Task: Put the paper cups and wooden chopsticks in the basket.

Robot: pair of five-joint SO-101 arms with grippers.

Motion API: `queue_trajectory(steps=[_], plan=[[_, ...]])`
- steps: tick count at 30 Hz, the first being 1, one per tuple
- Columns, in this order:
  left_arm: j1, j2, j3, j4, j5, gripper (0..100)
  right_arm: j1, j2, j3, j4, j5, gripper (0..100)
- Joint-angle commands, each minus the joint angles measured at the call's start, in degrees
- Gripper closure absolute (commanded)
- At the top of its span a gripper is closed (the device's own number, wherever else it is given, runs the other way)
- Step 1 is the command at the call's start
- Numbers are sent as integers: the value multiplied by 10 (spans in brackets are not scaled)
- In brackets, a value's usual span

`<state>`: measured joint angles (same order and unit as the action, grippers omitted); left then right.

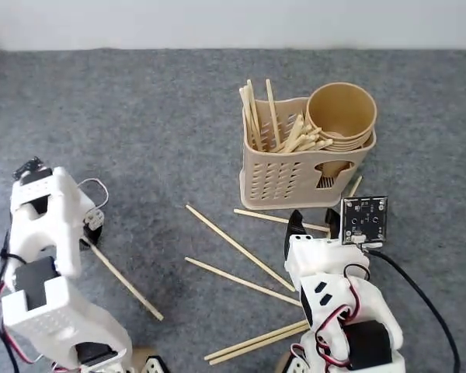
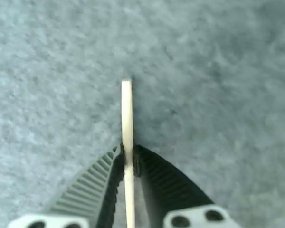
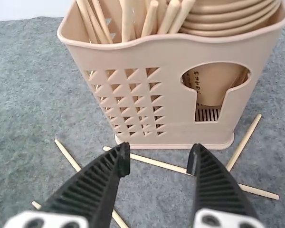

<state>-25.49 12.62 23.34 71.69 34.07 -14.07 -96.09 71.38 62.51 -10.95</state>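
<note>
Left jaws clench one chopstick (image 2: 127, 118) between them, right jaws stand parted just before the basket (image 3: 142, 52)

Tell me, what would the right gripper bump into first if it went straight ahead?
Either the chopstick lying on the mat or the basket wall right behind it. If the gripper rides well above the mat, the basket comes first; its height is hard to judge.
</note>
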Motion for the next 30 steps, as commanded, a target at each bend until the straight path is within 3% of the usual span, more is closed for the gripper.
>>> queue_trajectory(steps=[1, 6, 13, 25, 30], plan=[[34, -4, -61, 47, 1, 987, 3, -6, -3, -10, 6, 787], [91, -4, -153, 140, 25, 987, 3, -6, -3, -10, 6, 787], [160, -6, -374, 290, 26, 988, 3, -6, -4, -10, 4, 787], [254, -226, -407, 287, 24, 988, 3, -6, -3, -11, 4, 787], [313, -310, -390, 283, -42, 988, 3, -6, -3, -13, 4, 787]])
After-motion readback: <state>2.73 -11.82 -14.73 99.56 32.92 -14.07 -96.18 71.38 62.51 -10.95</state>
